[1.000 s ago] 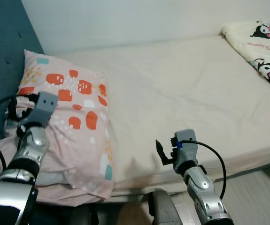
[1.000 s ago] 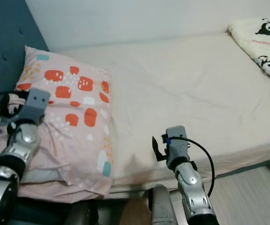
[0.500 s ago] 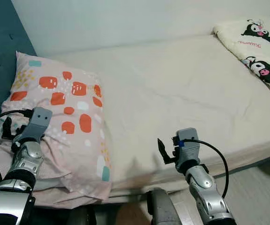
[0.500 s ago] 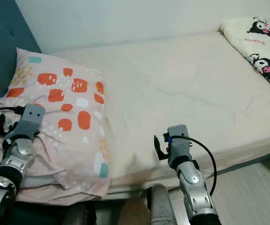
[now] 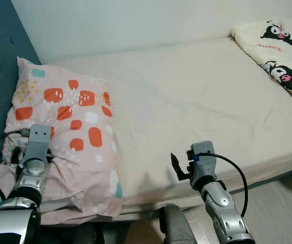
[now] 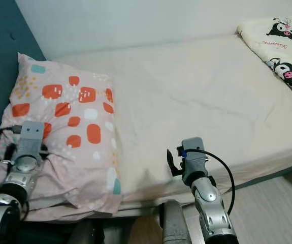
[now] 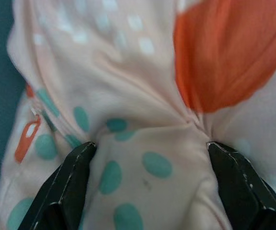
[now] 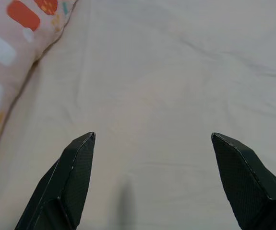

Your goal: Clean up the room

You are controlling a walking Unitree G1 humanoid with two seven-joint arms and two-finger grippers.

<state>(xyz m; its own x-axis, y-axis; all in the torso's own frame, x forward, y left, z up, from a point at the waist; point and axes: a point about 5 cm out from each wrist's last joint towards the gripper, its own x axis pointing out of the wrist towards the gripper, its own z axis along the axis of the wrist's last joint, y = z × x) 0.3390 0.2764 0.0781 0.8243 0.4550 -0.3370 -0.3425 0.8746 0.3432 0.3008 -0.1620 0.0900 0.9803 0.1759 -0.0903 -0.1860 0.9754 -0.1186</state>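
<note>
A pink pillow (image 5: 72, 127) with orange and teal patches lies at the head of the bed (image 5: 196, 96), against the headboard. My left gripper (image 7: 147, 163) is open and presses into the pillow's near left part (image 5: 19, 158), with bunched fabric between its fingers (image 7: 70, 182). My right gripper (image 5: 177, 168) hovers open over the near edge of the beige sheet (image 8: 166, 86), holding nothing, to the right of the pillow.
A teal padded headboard (image 5: 1, 51) stands on the left and a white wall runs behind the bed. A cream blanket (image 5: 278, 46) with black cartoon figures lies at the far right. Light floor (image 5: 283, 203) shows past the bed's near right corner.
My left gripper has slid down the pillow's left side toward its near end, and the pillow now lies flatter. The camera shifted a little. The right arm has stayed put.
</note>
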